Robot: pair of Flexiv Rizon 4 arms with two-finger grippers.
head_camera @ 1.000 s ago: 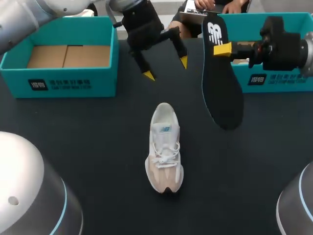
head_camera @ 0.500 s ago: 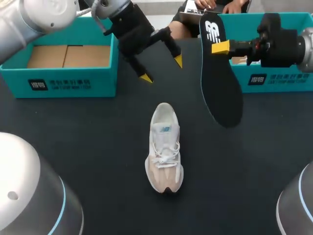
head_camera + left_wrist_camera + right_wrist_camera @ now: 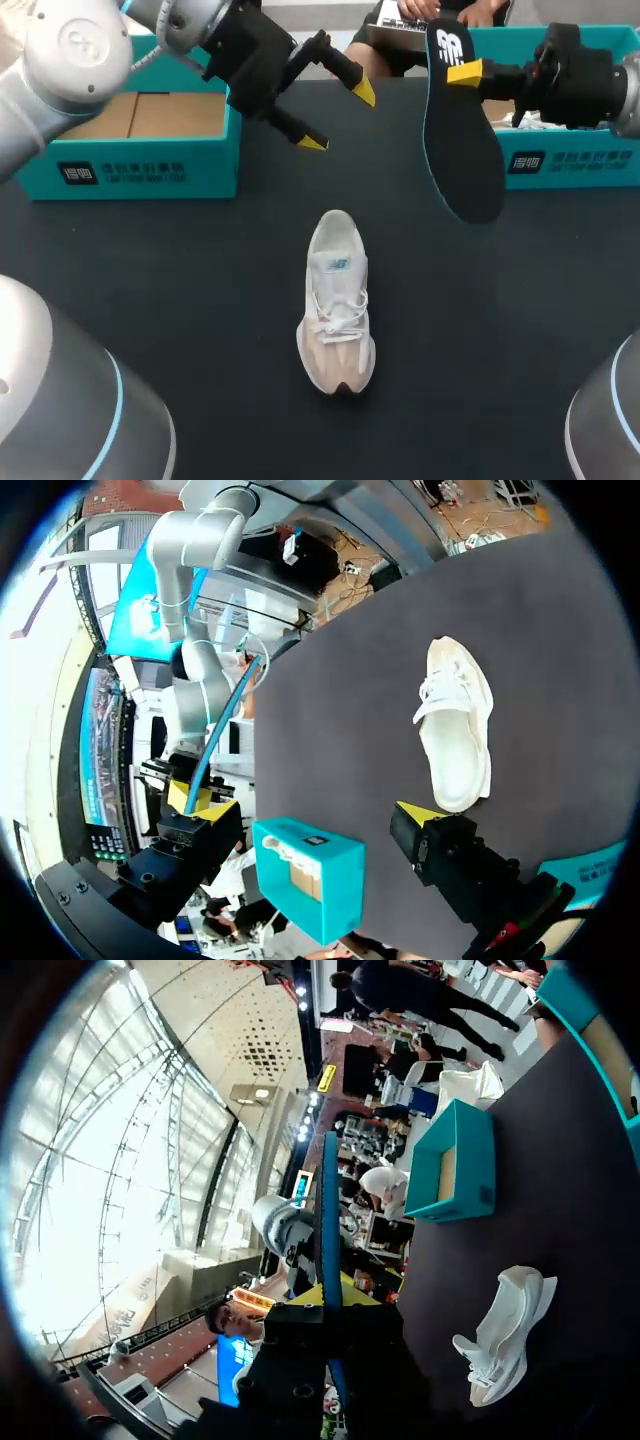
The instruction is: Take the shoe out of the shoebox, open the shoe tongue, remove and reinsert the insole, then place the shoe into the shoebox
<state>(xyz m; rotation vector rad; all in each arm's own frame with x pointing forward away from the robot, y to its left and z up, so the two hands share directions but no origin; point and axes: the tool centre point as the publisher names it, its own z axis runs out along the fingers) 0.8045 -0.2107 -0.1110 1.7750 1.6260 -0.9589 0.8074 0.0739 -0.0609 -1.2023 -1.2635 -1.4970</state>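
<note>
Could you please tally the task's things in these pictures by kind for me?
shoeboxes: 2 (left shoebox, right shoebox)
shoe: 1
insole: 1
Total: 4

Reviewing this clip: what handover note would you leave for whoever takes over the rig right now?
Left pincer: open, empty, above the table beside the left box.
Right pincer: shut on the insole, held upright in the air before the right box.
Shoe: mid-table, upright, toe toward the near edge.
Done: shoe out, insole out.
Left: reinsert insole, box the shoe.
</note>
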